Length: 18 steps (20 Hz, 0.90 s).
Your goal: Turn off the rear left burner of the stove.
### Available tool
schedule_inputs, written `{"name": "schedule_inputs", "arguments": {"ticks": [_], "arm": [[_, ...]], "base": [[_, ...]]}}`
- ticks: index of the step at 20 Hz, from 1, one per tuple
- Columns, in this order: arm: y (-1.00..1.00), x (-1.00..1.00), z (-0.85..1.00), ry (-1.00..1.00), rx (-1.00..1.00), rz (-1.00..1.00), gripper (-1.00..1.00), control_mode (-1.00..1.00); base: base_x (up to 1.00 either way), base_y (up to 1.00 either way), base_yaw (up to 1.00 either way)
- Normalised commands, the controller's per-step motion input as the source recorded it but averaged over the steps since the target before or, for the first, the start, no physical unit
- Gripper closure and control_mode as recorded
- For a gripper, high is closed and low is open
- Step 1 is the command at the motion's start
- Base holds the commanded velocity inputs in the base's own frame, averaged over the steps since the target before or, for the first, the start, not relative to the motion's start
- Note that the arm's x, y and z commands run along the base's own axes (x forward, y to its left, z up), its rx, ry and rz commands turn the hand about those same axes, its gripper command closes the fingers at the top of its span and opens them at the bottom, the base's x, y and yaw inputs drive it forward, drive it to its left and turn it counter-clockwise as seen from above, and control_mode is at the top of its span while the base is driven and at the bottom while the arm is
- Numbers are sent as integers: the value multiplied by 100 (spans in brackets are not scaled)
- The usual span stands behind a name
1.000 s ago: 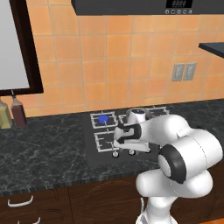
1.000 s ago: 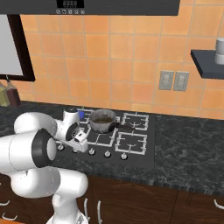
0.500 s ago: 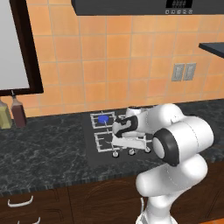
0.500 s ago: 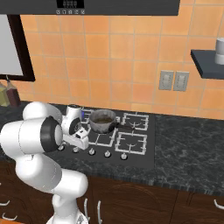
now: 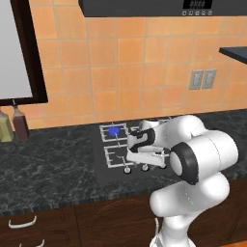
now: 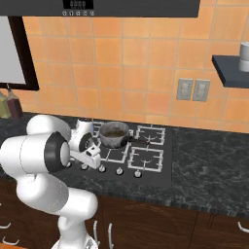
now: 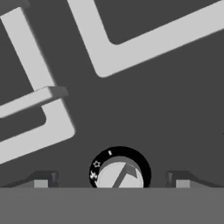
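Rear left burner (image 5: 114,130) blue disc, left base | fingers (image 7: 111,179) spread astride knob (image 7: 119,173), gripping nothing, hand view

An orange tiled wall (image 5: 120,62) stands behind a dark speckled stone tabletop (image 5: 48,164). Brown wooden drawers (image 5: 43,224) sit below. A dark-framed window (image 5: 17,48) is on the left, grey wall switches (image 6: 193,89) further right.
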Motion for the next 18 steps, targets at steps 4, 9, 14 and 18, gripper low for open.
{"name": "schedule_inputs", "arguments": {"ticks": [4, 9, 14, 18], "arm": [[0, 21, 0, -2, 0, -7, -100, -100], [0, 0, 0, 0, 0, 0, 100, -100], [0, 0, 0, 0, 0, 0, 100, -100], [0, -1, 0, 0, 0, -1, 100, -100]], "base": [[0, 0, 0], [0, 0, 0], [0, 0, 0], [0, 0, 0]]}}
